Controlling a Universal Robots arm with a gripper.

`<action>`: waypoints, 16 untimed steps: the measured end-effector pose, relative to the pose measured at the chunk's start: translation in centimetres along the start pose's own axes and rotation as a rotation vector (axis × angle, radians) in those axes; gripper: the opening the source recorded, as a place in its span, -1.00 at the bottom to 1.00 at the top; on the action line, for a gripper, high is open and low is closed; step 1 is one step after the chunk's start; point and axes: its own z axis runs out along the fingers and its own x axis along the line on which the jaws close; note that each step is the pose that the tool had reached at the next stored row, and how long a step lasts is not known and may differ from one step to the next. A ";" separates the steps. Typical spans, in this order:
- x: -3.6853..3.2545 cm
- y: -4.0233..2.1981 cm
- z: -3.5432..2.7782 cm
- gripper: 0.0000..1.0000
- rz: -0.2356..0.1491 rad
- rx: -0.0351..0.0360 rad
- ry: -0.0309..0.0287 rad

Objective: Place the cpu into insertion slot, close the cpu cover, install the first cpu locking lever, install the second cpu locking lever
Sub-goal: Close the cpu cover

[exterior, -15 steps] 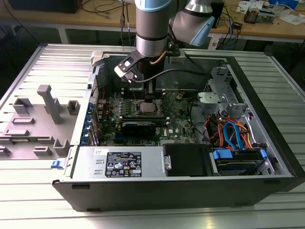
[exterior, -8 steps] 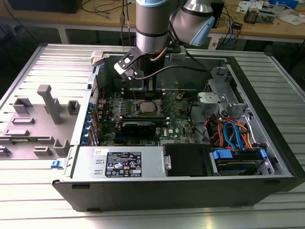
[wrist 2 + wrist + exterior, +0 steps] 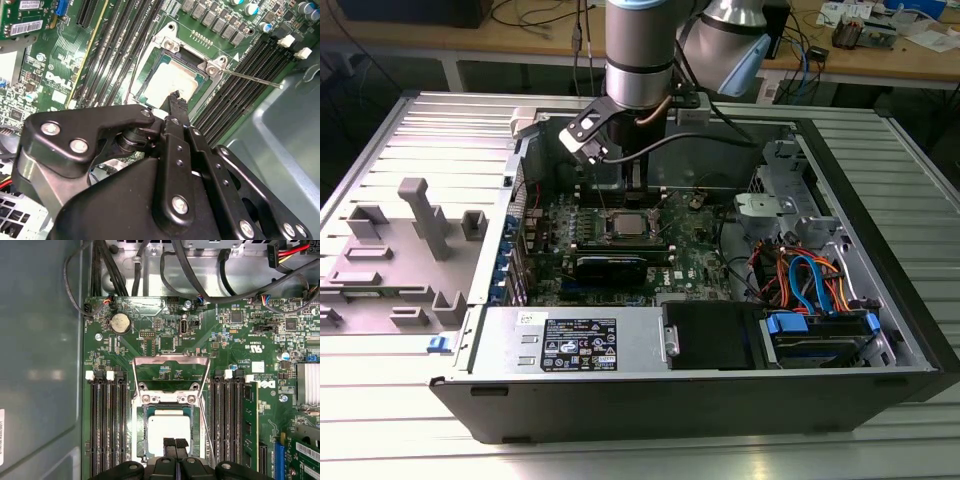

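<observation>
My end effector (image 3: 175, 442), fingers closed on nothing, sits over the cpu (image 3: 170, 425) in the insertion slot (image 3: 139, 436); cpu cover (image 3: 170, 359) open; printed sticker (image 3: 578, 345) lower centre.

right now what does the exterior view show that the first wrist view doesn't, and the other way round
Exterior view: the arm, the whole computer case, the grey fixture beside it. First wrist view: the shut gripper at the chip's edge, white clips on the memory slots. Both: the green board and the chip lying in its socket.
</observation>
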 end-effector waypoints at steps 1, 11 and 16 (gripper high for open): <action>0.00 0.00 -0.09 -0.79 0.000 0.0000 0.0001; -0.02 0.03 -1.31 -0.79 0.000 -0.0012 0.0001; -0.04 0.04 -2.28 -0.79 0.000 -0.0021 0.0001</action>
